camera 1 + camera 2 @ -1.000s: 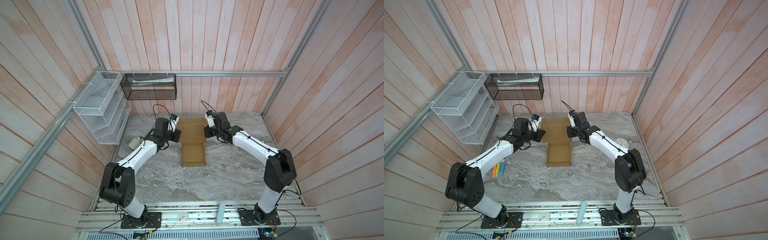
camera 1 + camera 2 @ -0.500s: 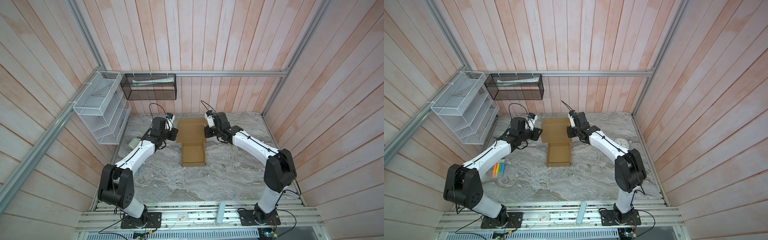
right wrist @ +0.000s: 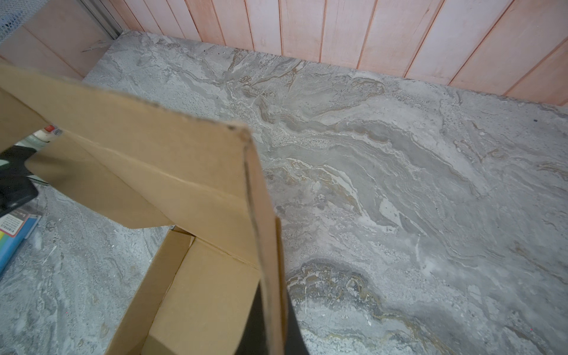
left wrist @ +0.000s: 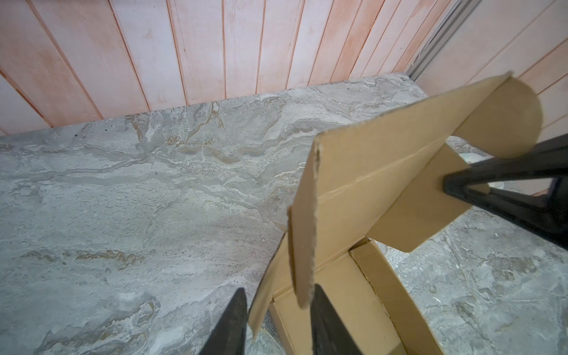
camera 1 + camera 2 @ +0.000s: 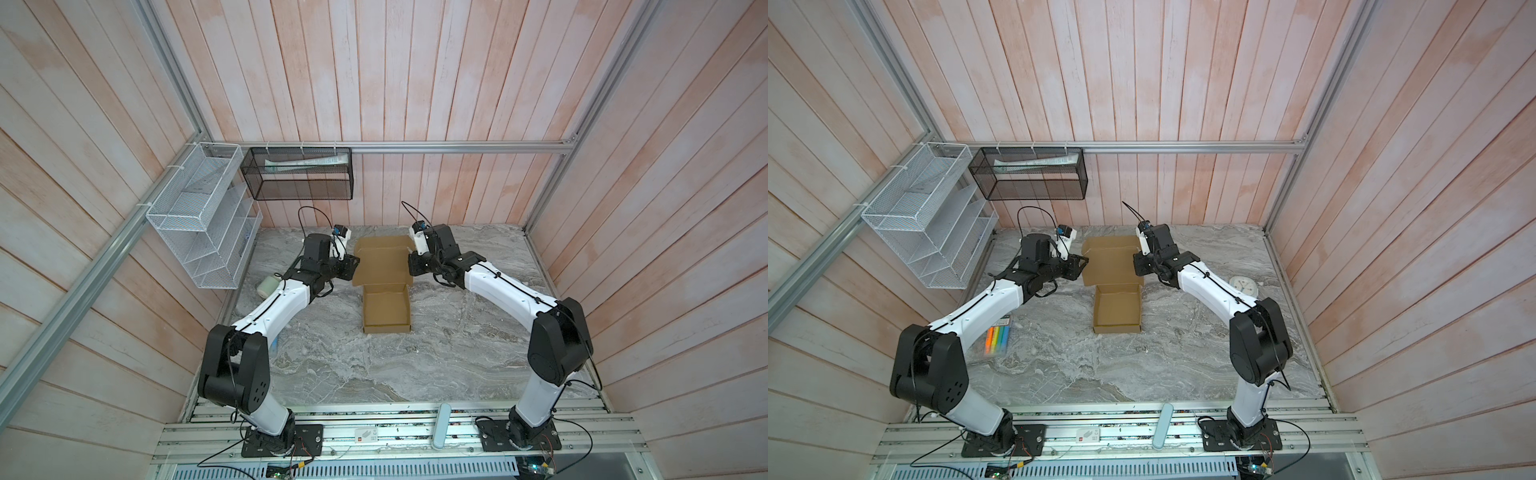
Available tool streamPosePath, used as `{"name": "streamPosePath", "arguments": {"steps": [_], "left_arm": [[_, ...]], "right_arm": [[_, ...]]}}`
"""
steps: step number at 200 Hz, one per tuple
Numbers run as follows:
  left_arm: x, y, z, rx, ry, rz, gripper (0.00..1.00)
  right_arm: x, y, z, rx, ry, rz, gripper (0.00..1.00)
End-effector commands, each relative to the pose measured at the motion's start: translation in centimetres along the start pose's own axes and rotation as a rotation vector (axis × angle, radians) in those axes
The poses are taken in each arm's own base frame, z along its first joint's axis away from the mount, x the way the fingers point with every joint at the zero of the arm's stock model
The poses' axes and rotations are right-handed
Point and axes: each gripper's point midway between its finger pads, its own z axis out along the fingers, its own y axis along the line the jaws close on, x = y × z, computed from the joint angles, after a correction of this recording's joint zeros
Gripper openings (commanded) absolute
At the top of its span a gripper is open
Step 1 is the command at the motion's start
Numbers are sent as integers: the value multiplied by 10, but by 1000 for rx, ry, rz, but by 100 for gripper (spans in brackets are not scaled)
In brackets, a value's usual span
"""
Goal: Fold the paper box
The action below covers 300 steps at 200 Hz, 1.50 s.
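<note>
Right fingers (image 3: 253,325) pinched shut on the lid's side flap. Left fingers (image 4: 325,319) apart, straddling the opposite flap's edge, not clamping. Box (image 5: 385,307) mid-counter (image 5: 374,374), toward the back wall; tray formed, lid (image 5: 380,264) raised. Judged: light, stiff corrugated board, hinges only at scores, edges crush. Grip flaps near creases, both sides.

left claw (image 4: 279,289) — 2 fingers (image 4: 233,325) parted, flap edge between | paper box (image 4: 353,184) — lid raised off marble table (image 4: 123,199)
</note>
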Motion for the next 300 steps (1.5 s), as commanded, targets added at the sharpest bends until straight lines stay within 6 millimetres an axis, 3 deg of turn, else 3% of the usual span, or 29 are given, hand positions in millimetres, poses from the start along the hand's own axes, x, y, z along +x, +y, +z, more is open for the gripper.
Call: {"name": "streamPosePath", "arguments": {"steps": [1, 51, 114, 247, 300], "left_arm": [[2, -7, 2, 48, -8, -9, 34], [7, -17, 2, 78, 0, -42, 31], [7, -15, 6, 55, 3, -49, 27], [7, -12, 12, -26, 0, -46, 0], [3, -9, 6, -60, -41, -62, 0]], "right_arm": [[-21, 6, -13, -3, -54, 9, 0], [-22, 7, -11, -6, -54, 13, 0], [-21, 10, -11, -11, -52, 11, 0], [-14, 26, -7, -9, -64, 22, 0], [-7, 33, -5, 14, -104, 52, 0]]}}
